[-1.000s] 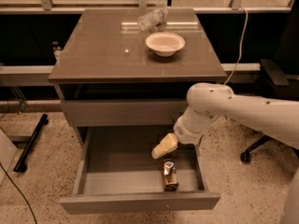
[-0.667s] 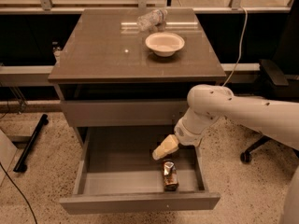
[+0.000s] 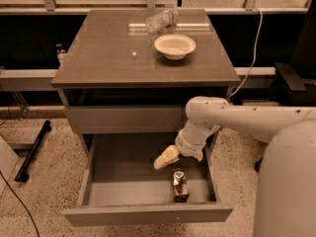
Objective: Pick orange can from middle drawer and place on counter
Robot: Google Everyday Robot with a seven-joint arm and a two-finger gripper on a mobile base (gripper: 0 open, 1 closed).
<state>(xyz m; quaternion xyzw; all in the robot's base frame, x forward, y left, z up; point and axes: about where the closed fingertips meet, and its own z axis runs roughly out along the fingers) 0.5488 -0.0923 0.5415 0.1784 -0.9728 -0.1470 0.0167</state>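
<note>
While gripper (image 3: pixel 165 158) hovers in middle drawer (image 3: pixel 123 164) | orange can (image 3: pixel 179 184) near, frontward, apart

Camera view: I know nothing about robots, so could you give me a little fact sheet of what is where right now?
Gripper: low over the open drawer, apart from the can, holding nothing
Orange can: on the drawer floor, front right
Middle drawer: pulled open
Counter: carries a white bowl and a clear bottle lying on its side
Task status: can not yet picked
</note>
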